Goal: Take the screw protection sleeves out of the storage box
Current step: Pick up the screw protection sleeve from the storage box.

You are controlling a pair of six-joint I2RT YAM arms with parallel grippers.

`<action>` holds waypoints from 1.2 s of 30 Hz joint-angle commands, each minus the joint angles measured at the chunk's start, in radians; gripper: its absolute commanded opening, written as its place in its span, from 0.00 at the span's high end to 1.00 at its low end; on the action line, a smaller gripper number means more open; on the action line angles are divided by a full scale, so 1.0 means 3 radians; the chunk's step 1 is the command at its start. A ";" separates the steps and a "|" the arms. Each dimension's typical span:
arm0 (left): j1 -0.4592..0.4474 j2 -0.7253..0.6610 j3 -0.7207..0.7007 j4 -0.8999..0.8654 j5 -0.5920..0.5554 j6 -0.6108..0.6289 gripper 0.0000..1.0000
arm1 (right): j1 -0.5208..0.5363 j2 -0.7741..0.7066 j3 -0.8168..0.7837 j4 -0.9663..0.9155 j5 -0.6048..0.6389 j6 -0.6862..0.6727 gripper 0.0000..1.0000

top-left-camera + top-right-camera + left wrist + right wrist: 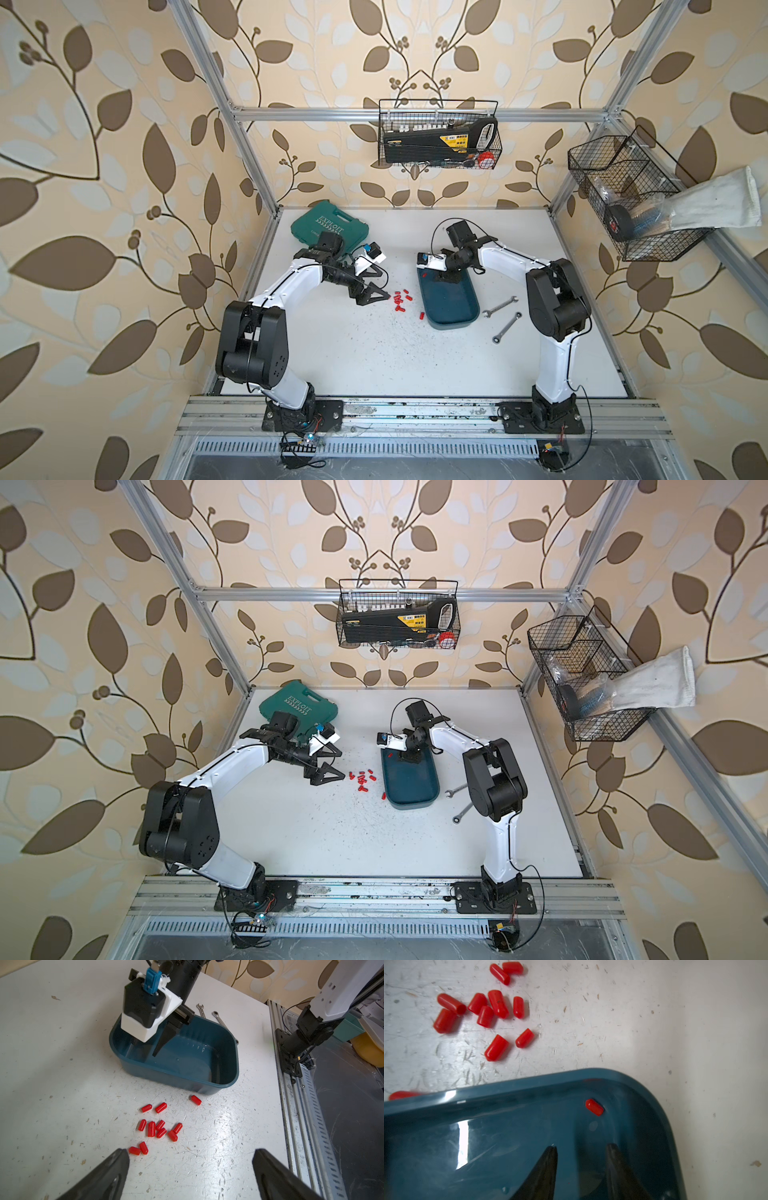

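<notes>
Right wrist view, sleeve [594, 1107] by storage box [529, 1084] corner wall

Sleeves [158, 1128] on table [62, 1084] left of storage box [176, 1079]; one sleeve [594, 1107] inside box

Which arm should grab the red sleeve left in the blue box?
Right. The right gripper is inside the storage box, jaws apart, with the remaining sleeve just ahead. The left gripper is outside it, beside the pile of sleeves.
</notes>
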 commanded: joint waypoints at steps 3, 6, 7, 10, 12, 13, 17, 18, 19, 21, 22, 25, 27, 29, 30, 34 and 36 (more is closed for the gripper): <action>0.0013 -0.0160 0.0008 -0.0046 0.0008 0.0092 0.02 | 0.0129 0.0222 0.0195 0.0088 0.0155 -0.0166 0.58; 0.0013 -0.0165 0.0019 -0.0066 0.0008 0.0102 0.02 | 0.0156 0.0320 0.0270 0.0098 0.0233 -0.0164 0.58; 0.0013 -0.0165 0.0023 -0.0066 0.0008 0.0103 0.02 | 0.0157 0.0353 0.0297 0.0088 0.0254 -0.0169 0.58; 0.0013 -0.0170 0.0029 -0.0087 0.0008 0.0108 0.02 | 0.0157 0.0414 0.0342 0.0050 0.0275 -0.0183 0.58; 0.0013 -0.0169 0.0033 -0.0097 0.0008 0.0118 0.02 | 0.0157 0.0445 0.0358 0.0041 0.0281 -0.0175 0.59; 0.0013 -0.0170 0.0034 -0.0103 0.0008 0.0124 0.02 | 0.0157 0.0470 0.0380 0.0015 0.0286 -0.0184 0.59; 0.0013 -0.0170 0.0044 -0.0112 -0.0012 0.0128 0.02 | 0.0157 0.0568 0.0475 -0.0143 0.0291 -0.0206 0.61; 0.0013 -0.0175 0.0044 -0.0114 -0.0017 0.0129 0.02 | 0.0155 0.0585 0.0489 -0.0174 0.0289 -0.0226 0.62; 0.0013 -0.0178 0.0040 -0.0125 -0.0024 0.0138 0.02 | 0.0157 0.0607 0.0494 -0.0209 0.0287 -0.0248 0.63; 0.0013 -0.0188 0.0040 -0.0123 -0.0040 0.0143 0.02 | 0.0157 0.0643 0.0517 -0.0291 0.0269 -0.0278 0.64; 0.0012 -0.0190 0.0038 -0.0128 -0.0048 0.0142 0.02 | 0.0157 0.0661 0.0529 -0.0343 0.0258 -0.0295 0.66; 0.0013 -0.0195 0.0029 -0.0128 -0.0053 0.0156 0.02 | 0.0156 0.0709 0.0552 -0.0450 0.0254 -0.0323 0.70; 0.0014 -0.0200 0.0029 -0.0136 -0.0058 0.0157 0.02 | 0.0157 0.0716 0.0548 -0.0493 0.0261 -0.0330 0.75; 0.0013 -0.0205 0.0024 -0.0138 -0.0078 0.0157 0.02 | 0.0157 0.0700 0.0527 -0.0509 0.0268 -0.0329 0.81; 0.0013 -0.0210 0.0022 -0.0138 -0.0088 0.0162 0.02 | 0.0157 0.0691 0.0510 -0.0514 0.0270 -0.0333 0.84; 0.0014 -0.0230 0.0014 -0.0157 -0.0112 0.0188 0.02 | 0.0151 0.0628 0.0478 -0.0519 0.0267 -0.0295 0.94; 0.0018 -0.0241 0.0014 -0.0163 -0.0123 0.0191 0.01 | 0.0149 0.0585 0.0460 -0.0516 0.0256 -0.0253 0.99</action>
